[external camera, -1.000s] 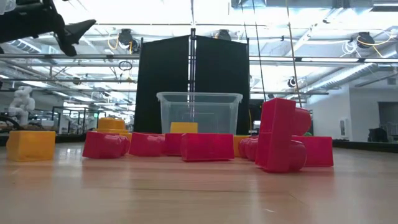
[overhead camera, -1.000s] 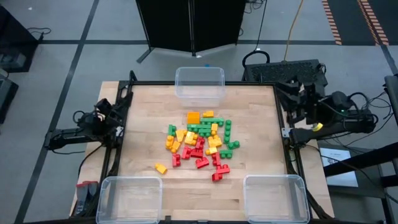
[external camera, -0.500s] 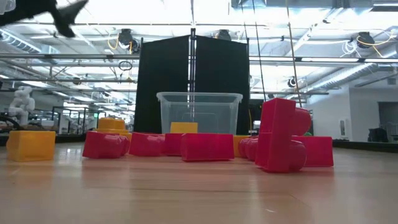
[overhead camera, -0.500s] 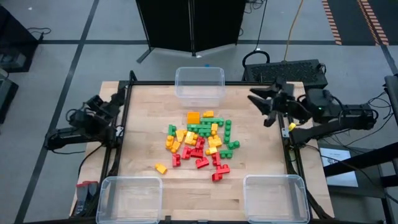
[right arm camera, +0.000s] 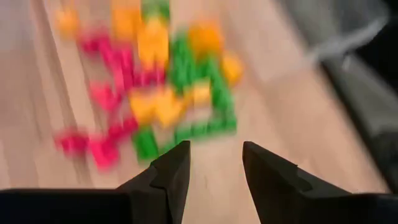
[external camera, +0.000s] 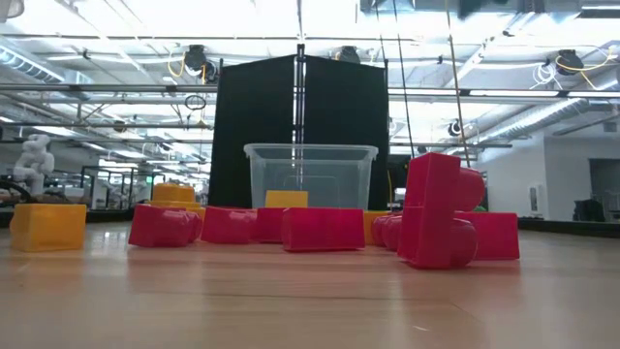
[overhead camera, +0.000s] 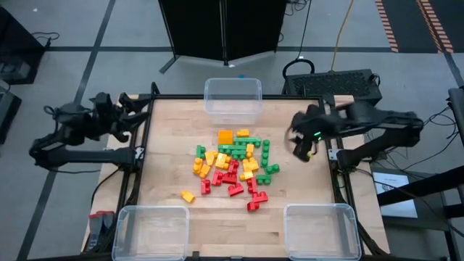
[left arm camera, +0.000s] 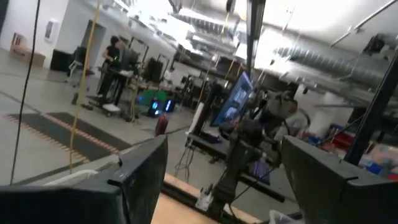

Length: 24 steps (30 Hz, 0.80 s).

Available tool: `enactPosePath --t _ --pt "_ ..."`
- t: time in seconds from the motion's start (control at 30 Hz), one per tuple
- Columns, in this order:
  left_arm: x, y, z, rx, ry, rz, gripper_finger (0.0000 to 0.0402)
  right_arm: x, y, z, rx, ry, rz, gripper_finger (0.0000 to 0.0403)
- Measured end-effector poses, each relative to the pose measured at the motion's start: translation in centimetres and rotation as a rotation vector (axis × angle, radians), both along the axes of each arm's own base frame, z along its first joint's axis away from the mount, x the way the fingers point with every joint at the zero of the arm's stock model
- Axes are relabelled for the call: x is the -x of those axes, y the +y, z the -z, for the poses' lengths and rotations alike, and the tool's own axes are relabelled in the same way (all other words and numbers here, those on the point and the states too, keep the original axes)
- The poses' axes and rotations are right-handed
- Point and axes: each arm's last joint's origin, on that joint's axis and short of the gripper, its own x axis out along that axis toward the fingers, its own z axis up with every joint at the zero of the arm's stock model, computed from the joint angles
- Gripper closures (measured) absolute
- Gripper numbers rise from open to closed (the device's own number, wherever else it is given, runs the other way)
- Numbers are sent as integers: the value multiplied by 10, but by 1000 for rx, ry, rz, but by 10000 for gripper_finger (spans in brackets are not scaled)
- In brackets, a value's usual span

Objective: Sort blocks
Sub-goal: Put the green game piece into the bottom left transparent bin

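The blocks (overhead camera: 233,168) lie in a heap (red, green and yellow) in the middle of the desk (overhead camera: 167,138). The right claw (overhead camera: 301,145) hangs at the middle right, fingers apart, holding nothing. The left claw (overhead camera: 134,105) waits wide open at the upper left.

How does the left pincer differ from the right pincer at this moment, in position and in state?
The left pincer hangs at the table's left edge, outside the frame, while the right pincer is over the wooden surface, right of the blocks. The left pincer's fingers stand wide apart; the right pincer's fingers leave a narrower gap. The left wrist view looks into the room; the right one looks down at the blocks. Both are open and hold nothing.
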Motion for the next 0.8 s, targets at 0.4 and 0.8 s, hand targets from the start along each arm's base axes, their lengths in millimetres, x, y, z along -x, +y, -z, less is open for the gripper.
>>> enactPosePath --t 0.4,0.8 --pt "-13 3 7 22 127 -41 114 -72 4 84 -167 313 -198 183" --pt "-13 3 25 93 301 -44 114 -93 14 149 -125 367 -331 121"
